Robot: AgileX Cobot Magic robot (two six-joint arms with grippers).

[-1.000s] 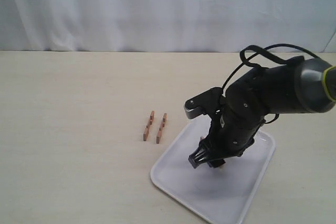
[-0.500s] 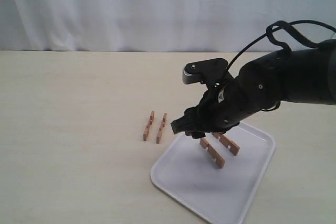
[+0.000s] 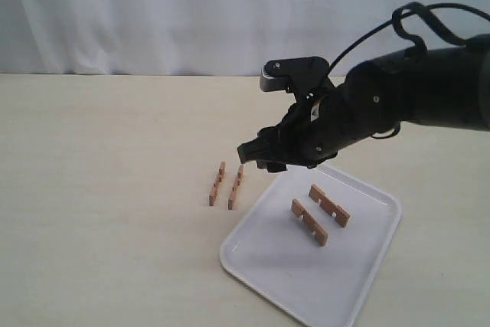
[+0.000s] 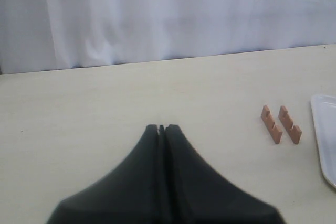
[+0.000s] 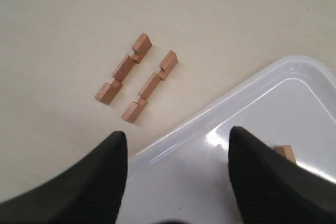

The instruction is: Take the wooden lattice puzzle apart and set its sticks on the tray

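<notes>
The lattice puzzle is apart. Two notched light-brown sticks [image 3: 226, 184] lie side by side on the table just left of the white tray [image 3: 264, 262]. Two more sticks [image 3: 319, 214] lie on the tray. My right gripper [image 3: 256, 155] hangs open and empty above the tray's far-left rim, close to the table sticks [image 5: 137, 77]; the tray rim [image 5: 220, 109] passes under it. My left gripper [image 4: 161, 128] is shut on nothing, far from the sticks [image 4: 281, 124], and does not show in the exterior view.
A white curtain [image 3: 191, 13] backs the beige table [image 3: 99, 189]. The right arm's dark body [image 3: 398, 105] and its cable loop reach over the tray's far side.
The right gripper rose from the tray, leaving two sticks lying there, and swung up and left toward the two sticks on the table.
</notes>
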